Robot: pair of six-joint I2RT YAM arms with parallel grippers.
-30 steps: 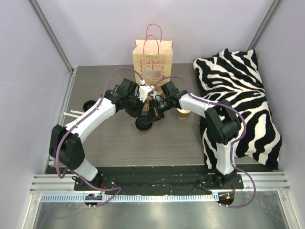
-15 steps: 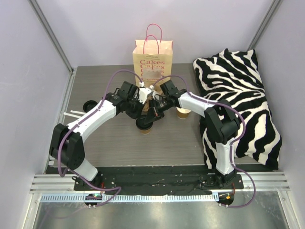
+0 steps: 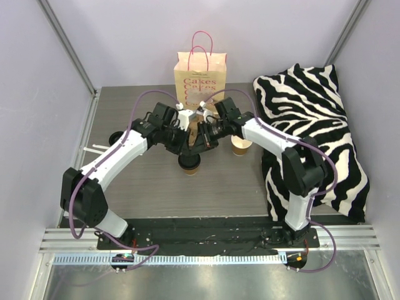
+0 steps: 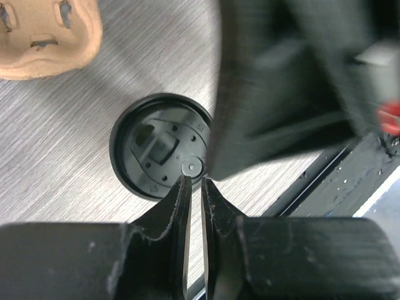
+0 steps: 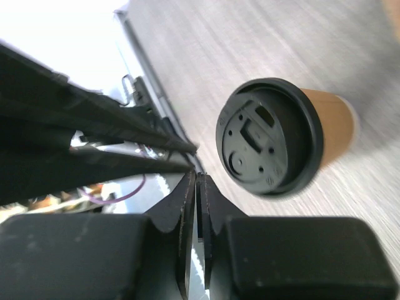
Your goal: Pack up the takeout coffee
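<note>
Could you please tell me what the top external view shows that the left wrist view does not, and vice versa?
Only top external: the paper bag, the zebra cushion and an unlidded cup. Only left wrist: a clear look at the corner of a tan moulded tray and the lid's moulded detail. Both: the lidded cup on the grey table.

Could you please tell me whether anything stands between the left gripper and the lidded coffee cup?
Nothing visible lies between them: the left gripper hangs just above the near rim of the lidded coffee cup. The right arm crowds in beside it, covering the lid's edge in the left wrist view.
</note>
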